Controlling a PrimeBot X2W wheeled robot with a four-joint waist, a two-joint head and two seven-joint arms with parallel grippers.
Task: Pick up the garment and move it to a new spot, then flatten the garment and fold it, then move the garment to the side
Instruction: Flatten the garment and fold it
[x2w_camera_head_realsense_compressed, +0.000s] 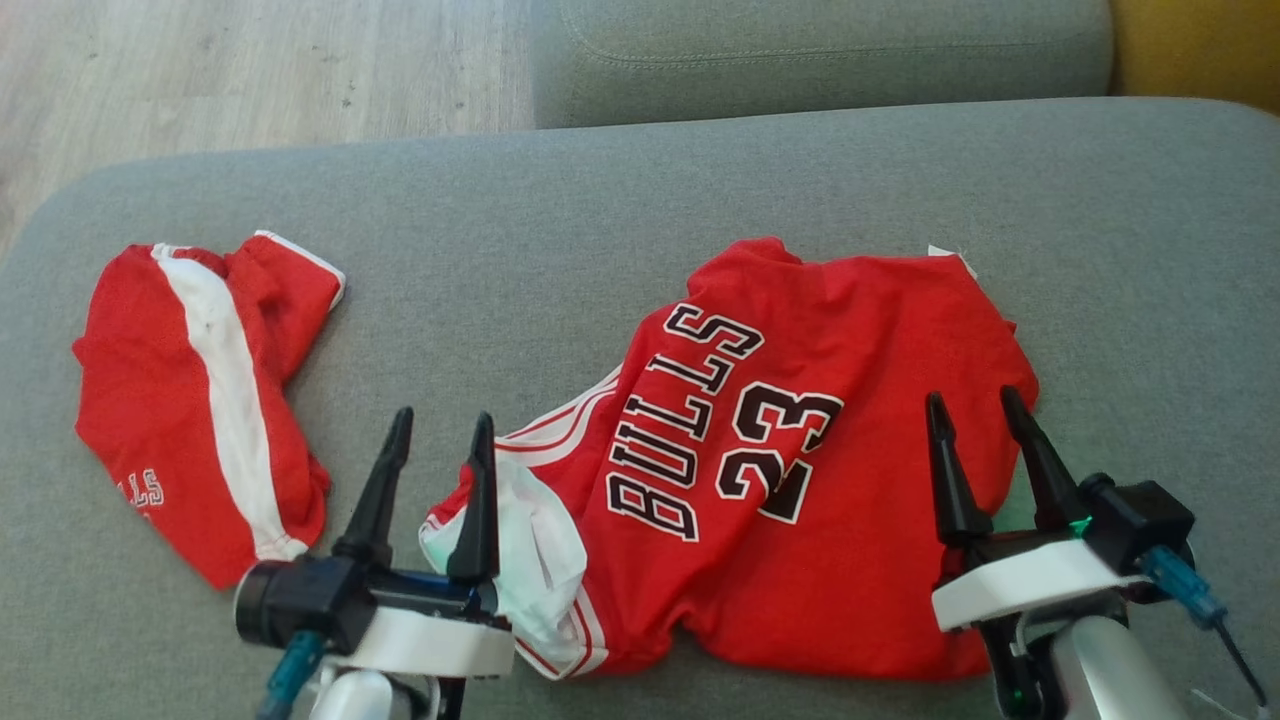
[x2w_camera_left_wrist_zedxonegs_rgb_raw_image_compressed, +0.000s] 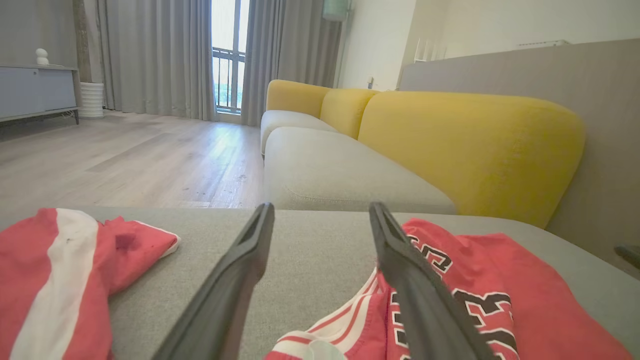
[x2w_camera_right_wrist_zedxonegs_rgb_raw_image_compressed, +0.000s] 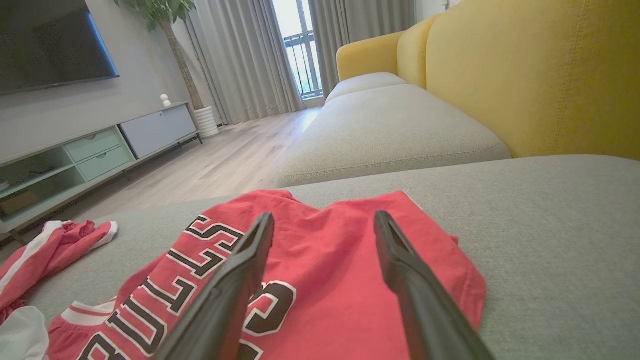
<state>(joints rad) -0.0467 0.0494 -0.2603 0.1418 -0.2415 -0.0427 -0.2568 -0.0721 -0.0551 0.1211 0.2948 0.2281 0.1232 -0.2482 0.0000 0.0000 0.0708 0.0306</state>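
A red jersey garment (x2w_camera_head_realsense_compressed: 790, 450) with "BULLS 23" lettering lies crumpled on the grey couch seat (x2w_camera_head_realsense_compressed: 640, 190); it also shows in the left wrist view (x2w_camera_left_wrist_zedxonegs_rgb_raw_image_compressed: 500, 300) and the right wrist view (x2w_camera_right_wrist_zedxonegs_rgb_raw_image_compressed: 320, 280). My left gripper (x2w_camera_head_realsense_compressed: 443, 426) hovers open at the jersey's near-left corner, over its white-lined armhole. Above the jersey's near-right edge my right gripper (x2w_camera_head_realsense_compressed: 972, 398) hangs open. Neither holds anything. Both pairs of fingers (x2w_camera_left_wrist_zedxonegs_rgb_raw_image_compressed: 240, 270) (x2w_camera_right_wrist_zedxonegs_rgb_raw_image_compressed: 235, 285) stand wide apart in the wrist views.
Red shorts with a white stripe (x2w_camera_head_realsense_compressed: 200, 400) lie bunched at the left of the seat. A second grey seat cushion (x2w_camera_head_realsense_compressed: 820, 50) lies beyond, with yellow backrests (x2w_camera_left_wrist_zedxonegs_rgb_raw_image_compressed: 470, 145) and wooden floor (x2w_camera_head_realsense_compressed: 250, 70) at the far left.
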